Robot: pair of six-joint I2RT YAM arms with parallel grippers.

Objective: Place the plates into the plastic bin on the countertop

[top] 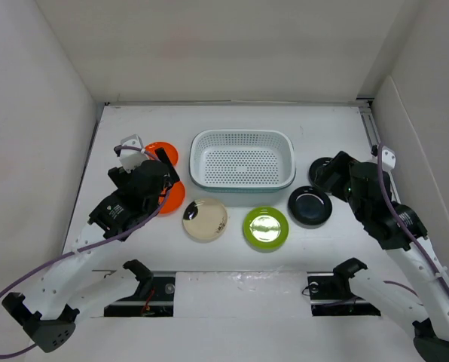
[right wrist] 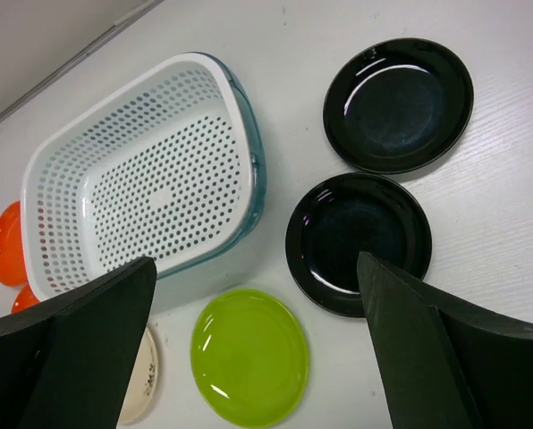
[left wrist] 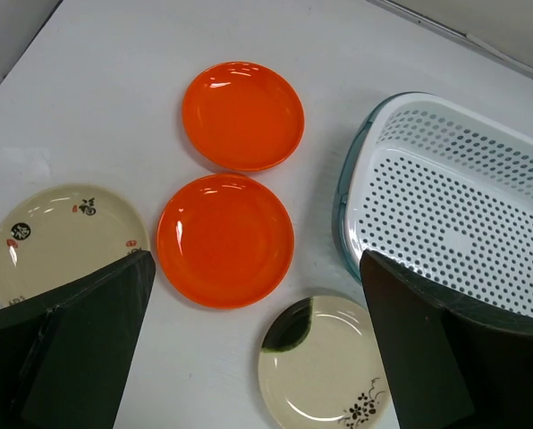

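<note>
Two arms stand ready over a scatter of plates on the white worktop [top: 232,121], with the plastic bin [top: 242,185] holding nothing and every plate we can see lying outside it. The left arm [top: 134,196] has its jaws spread wide and gripping nothing, set to either side of the nearer orange plate [left wrist: 224,239]. A second orange plate [left wrist: 242,114] lies just beyond, and two tan plates [left wrist: 59,241] [left wrist: 320,366] sit to either hand. The right arm [top: 368,196] likewise carries its jaws wide and bare above the nearer black plate [right wrist: 358,243], with the other black plate [right wrist: 398,105] just past it and the lime green plate [right wrist: 250,368] near the bin's front corner. We judge the task to be at its first pick, with no plate yet lifted. How high the jaws hang over the plates is hard to tell from these views. The next move, as we read it, calls for a descent onto one rim, a firm pinch on the shallow glossy lip, then a short carry over the teal edge into the bin.
</note>
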